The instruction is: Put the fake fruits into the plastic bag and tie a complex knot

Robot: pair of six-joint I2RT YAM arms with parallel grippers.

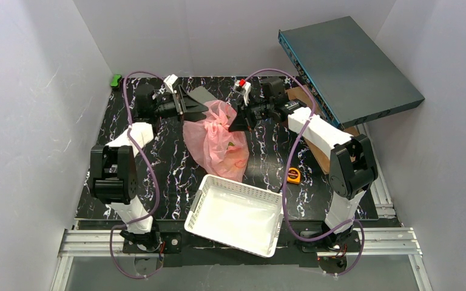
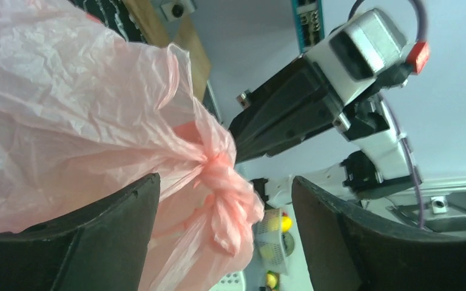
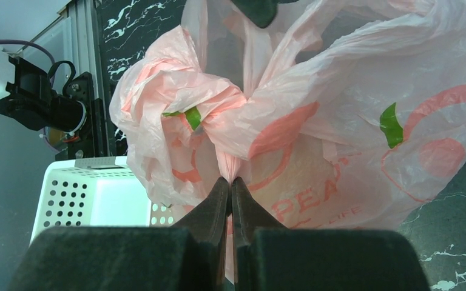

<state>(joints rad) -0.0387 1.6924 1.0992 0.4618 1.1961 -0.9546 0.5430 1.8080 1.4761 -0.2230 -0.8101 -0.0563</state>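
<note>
The pink plastic bag (image 1: 218, 145) lies in the middle of the black marbled table (image 1: 158, 176), its top gathered into a twisted knot (image 2: 217, 165). My left gripper (image 2: 224, 182) stands open just left of the bag's top, its fingers either side of the knot's loose ends without touching them. From the right, my right gripper (image 3: 231, 180) is shut on a thin pink strip of the bag just below the knot (image 3: 218, 112). In the top view the left gripper (image 1: 205, 104) and right gripper (image 1: 235, 123) face each other across the knot (image 1: 219, 118). The fake fruits are hidden inside the bag.
A white lattice basket (image 1: 236, 212) sits at the near edge in front of the bag. A small yellow-orange tape measure (image 1: 293, 176) lies right of it. A flat dark box (image 1: 349, 60) on a wooden stand (image 1: 318, 151) overhangs the far right. A green object (image 1: 116, 79) is far left.
</note>
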